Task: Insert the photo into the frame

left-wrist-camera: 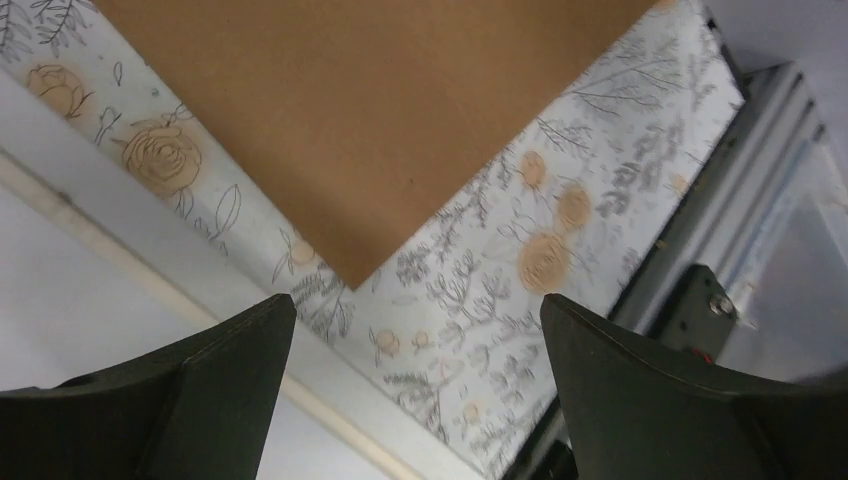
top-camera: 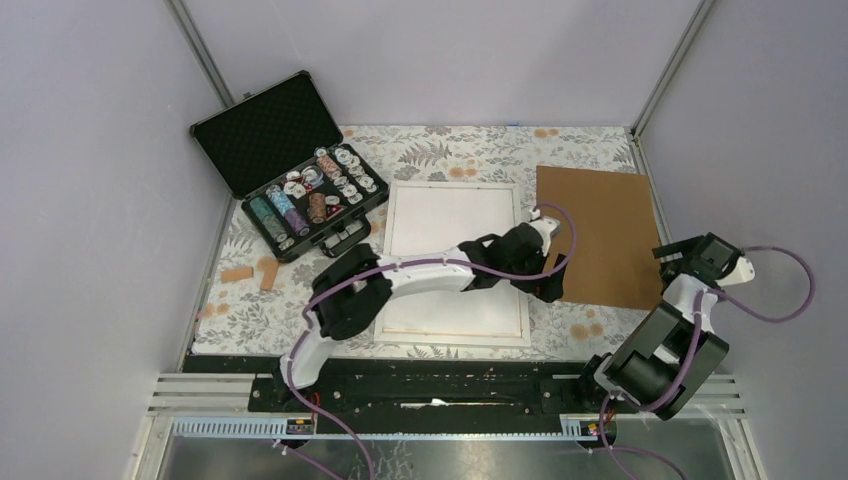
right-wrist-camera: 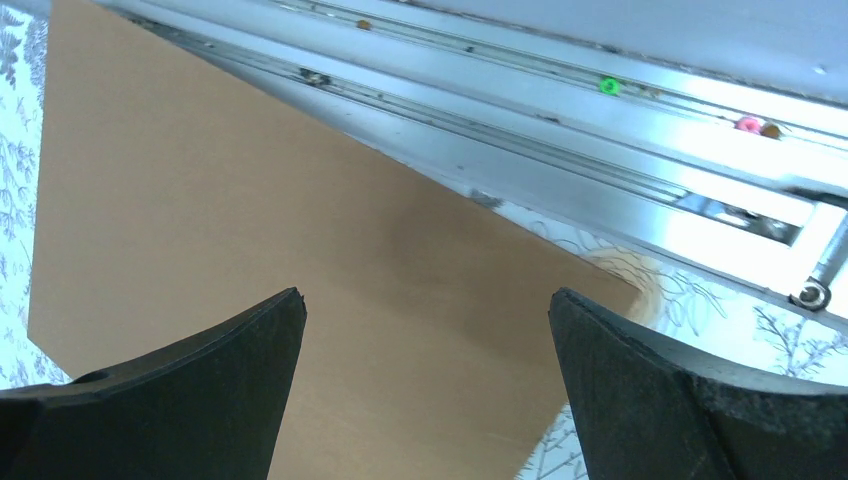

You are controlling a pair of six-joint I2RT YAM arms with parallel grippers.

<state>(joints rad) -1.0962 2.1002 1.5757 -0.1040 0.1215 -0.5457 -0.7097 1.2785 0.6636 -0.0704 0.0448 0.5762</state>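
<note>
The white frame [top-camera: 450, 184] lies flat mid-table, its inside plain white; no landscape print shows in any view. The brown backing board [top-camera: 600, 235] lies to its right. My left gripper [top-camera: 548, 285] is open and empty, hovering over the gap between the frame's right rim and the board's near-left corner. The left wrist view shows that corner [left-wrist-camera: 380, 110] and the frame's rim [left-wrist-camera: 340, 385] between the open fingers [left-wrist-camera: 416, 305]. My right gripper [top-camera: 668, 255] is open and empty above the board's right edge; the right wrist view shows the board [right-wrist-camera: 250, 220] under it [right-wrist-camera: 425, 300].
An open black foam-lined case of chips [top-camera: 300, 190] stands at the back left. Small tan pieces [top-camera: 250, 272] lie left of the frame on the floral cloth [top-camera: 460, 150]. Metal rails [top-camera: 450, 395] run along the near edge, and walls close in on both sides.
</note>
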